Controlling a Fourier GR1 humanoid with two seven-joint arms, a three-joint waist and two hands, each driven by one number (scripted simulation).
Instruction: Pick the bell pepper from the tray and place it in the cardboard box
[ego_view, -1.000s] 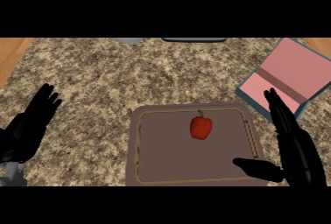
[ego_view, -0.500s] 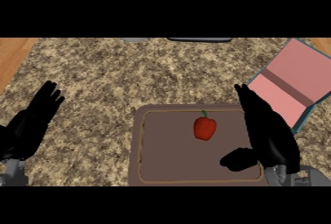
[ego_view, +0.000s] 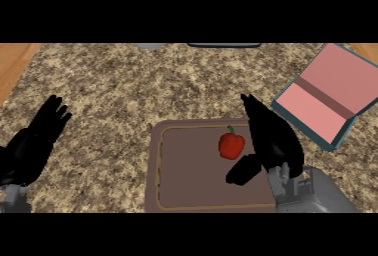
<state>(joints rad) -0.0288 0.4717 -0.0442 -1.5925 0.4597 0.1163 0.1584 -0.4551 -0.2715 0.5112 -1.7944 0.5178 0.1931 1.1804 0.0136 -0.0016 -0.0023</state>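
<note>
Closer now, the open, empty right hand (ego_view: 272, 145) beside the small red bell pepper (ego_view: 231, 145) on the brown rectangular tray (ego_view: 164, 170) should curl round it squarely before lifting.

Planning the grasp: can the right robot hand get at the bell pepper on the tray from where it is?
Probably yes. The right robot hand is open over the tray, just right of the bell pepper, thumb below it, and nothing lies between them.
</note>
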